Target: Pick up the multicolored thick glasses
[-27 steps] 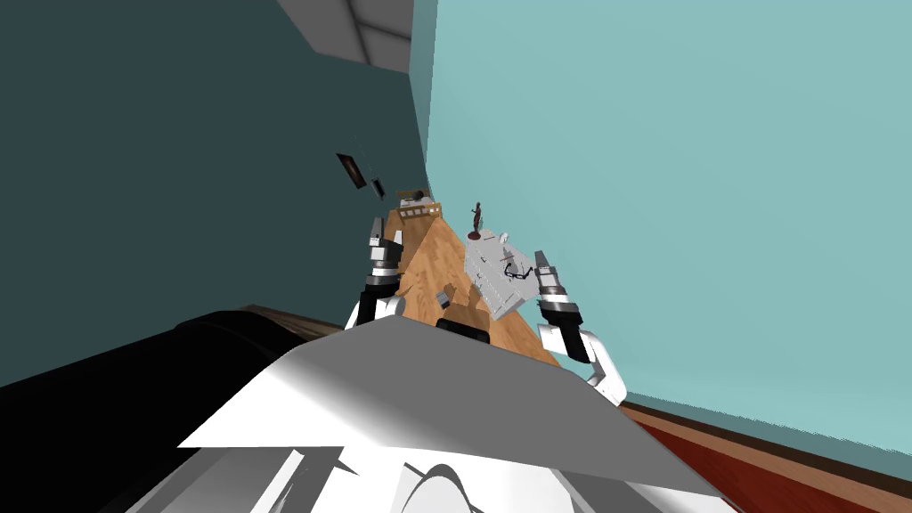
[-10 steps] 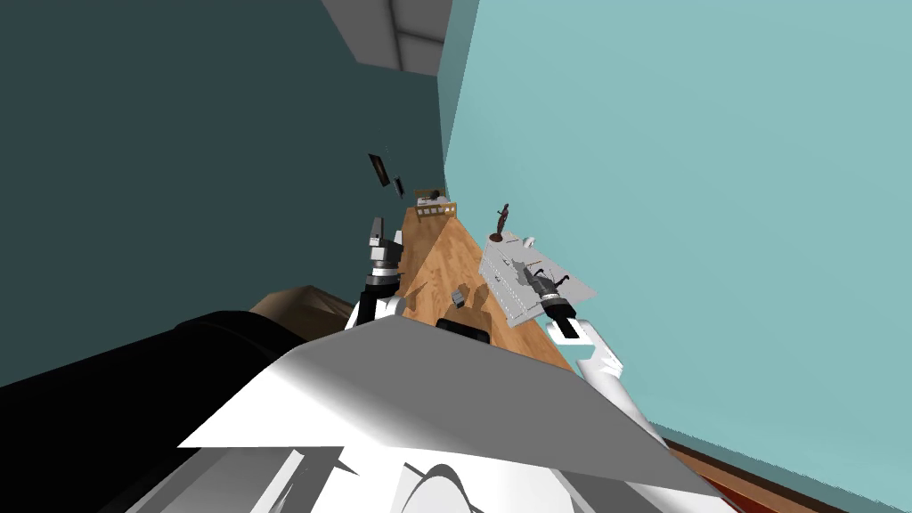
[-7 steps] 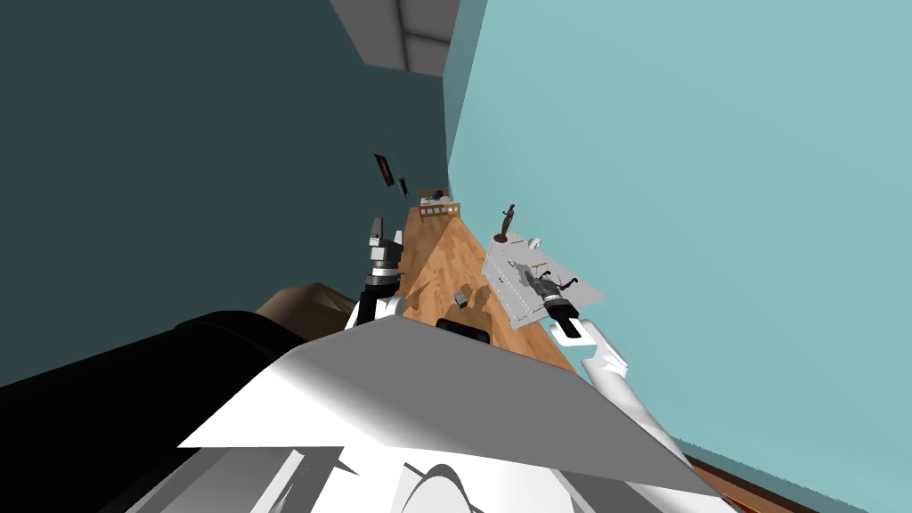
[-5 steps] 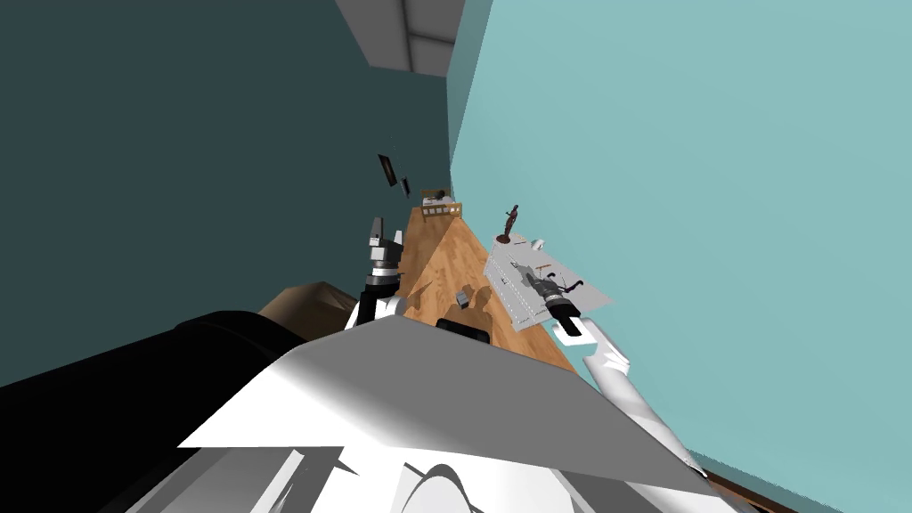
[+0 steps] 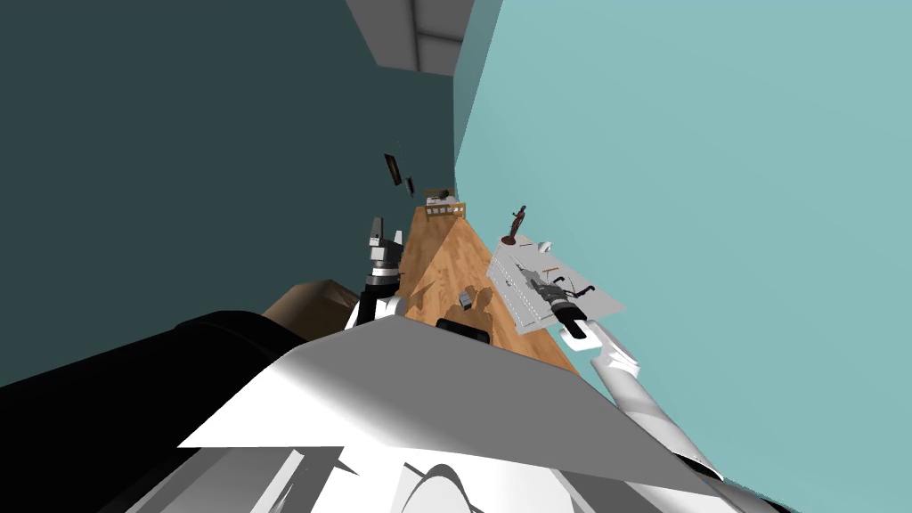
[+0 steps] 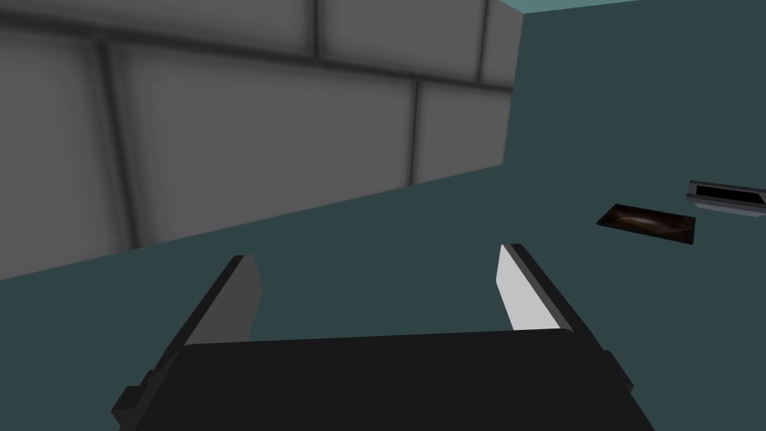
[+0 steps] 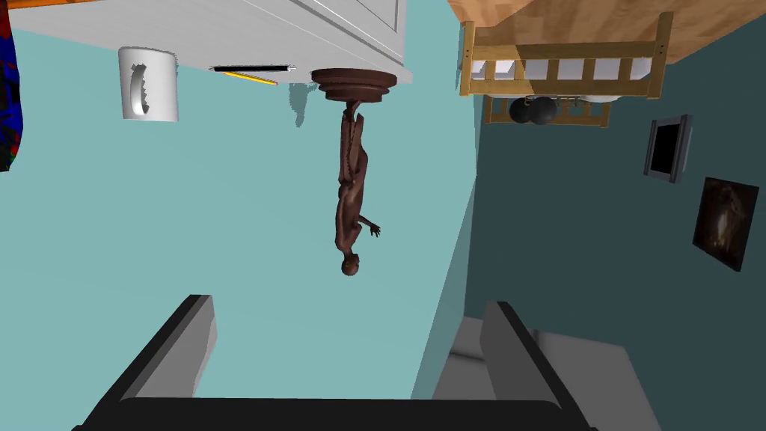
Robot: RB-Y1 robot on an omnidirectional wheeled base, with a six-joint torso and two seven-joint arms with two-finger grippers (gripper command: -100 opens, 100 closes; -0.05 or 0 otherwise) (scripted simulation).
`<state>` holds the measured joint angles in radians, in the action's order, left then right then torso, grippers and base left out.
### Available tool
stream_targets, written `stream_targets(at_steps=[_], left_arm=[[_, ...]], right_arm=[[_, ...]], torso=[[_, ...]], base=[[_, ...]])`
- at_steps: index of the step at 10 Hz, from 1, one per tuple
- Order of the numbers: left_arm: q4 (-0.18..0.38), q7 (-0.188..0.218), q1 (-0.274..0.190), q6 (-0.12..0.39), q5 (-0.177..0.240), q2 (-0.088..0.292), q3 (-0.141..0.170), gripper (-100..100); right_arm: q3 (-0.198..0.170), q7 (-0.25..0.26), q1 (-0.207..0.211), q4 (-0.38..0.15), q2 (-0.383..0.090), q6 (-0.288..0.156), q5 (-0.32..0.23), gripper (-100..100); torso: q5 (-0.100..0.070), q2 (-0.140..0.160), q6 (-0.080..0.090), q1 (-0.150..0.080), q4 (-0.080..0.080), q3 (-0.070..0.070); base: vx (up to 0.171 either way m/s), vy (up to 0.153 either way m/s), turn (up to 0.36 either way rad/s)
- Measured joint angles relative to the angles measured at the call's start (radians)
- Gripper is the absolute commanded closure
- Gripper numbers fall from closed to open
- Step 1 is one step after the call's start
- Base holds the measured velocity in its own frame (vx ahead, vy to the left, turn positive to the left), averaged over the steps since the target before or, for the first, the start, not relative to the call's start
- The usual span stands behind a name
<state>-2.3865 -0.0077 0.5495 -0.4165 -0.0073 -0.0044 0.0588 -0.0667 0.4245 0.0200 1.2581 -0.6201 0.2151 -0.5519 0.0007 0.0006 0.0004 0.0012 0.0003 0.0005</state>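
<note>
- Right gripper (image 7: 348, 303) is reaching low along one white cabinet (image 5: 517, 303), its two fingers standing apart with nothing between them.
- One pair of glasses (image 5: 581, 289) (dark from the head view) is lying on the cabinet top just beside that gripper's body.
- One brown statue (image 7: 350, 187), one white mug (image 7: 148, 84), one pencil and one pen (image 7: 250, 72) are sitting farther along.
- Left gripper (image 6: 378, 288) is hovering raised, fingers likewise spread.

White cabinet top (image 7: 224, 30) bearing glasses (image 5: 581, 289), brown statuette (image 7: 350, 187), mug (image 7: 148, 84), pencil (image 7: 250, 77), pen (image 7: 250, 68)
</note>
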Motion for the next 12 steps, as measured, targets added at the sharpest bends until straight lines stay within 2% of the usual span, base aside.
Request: stream_targets(at_steps=[5, 8, 10, 12], left_arm=[[0.0, 0.0, 0.0, 0.0, 0.0, 0.0, 0.0, 0], [0.0, 0.0, 0.0, 0.0, 0.0, 0.0, 0.0, 0], [0.0, 0.0, 0.0, 0.0, 0.0, 0.0, 0.0, 0], [0.0, 0.0, 0.0, 0.0, 0.0, 0.0, 0.0, 0]], right_arm=[[-0.024, 0.031, -0.038, -0.12, -0.072, -0.016, -0.045, -100], [-0.026, 0.058, -0.056, -0.196, -0.087, -0.013, -0.067, -100], [-0.033, 0.074, -0.077, -0.258, -0.112, -0.01, -0.085, -100], [-0.039, 0.103, -0.106, -0.348, -0.149, -0.005, -0.112, -100]], torso=[[0.0, -0.001, 0.001, 0.001, 0.0, -0.001], [0.0, -0.001, 0.001, 0.0, 0.0, 0.0], [0.0, -0.001, 0.001, 0.0, 0.0, 0.0], [0.0, -0.001, 0.0, 0.002, 0.0, -0.001]], base=[[0.018, 0.045, 0.056], [0.023, 0.035, 0.085], [0.023, 0.039, 0.061], [0.042, 0.06, 0.148]])
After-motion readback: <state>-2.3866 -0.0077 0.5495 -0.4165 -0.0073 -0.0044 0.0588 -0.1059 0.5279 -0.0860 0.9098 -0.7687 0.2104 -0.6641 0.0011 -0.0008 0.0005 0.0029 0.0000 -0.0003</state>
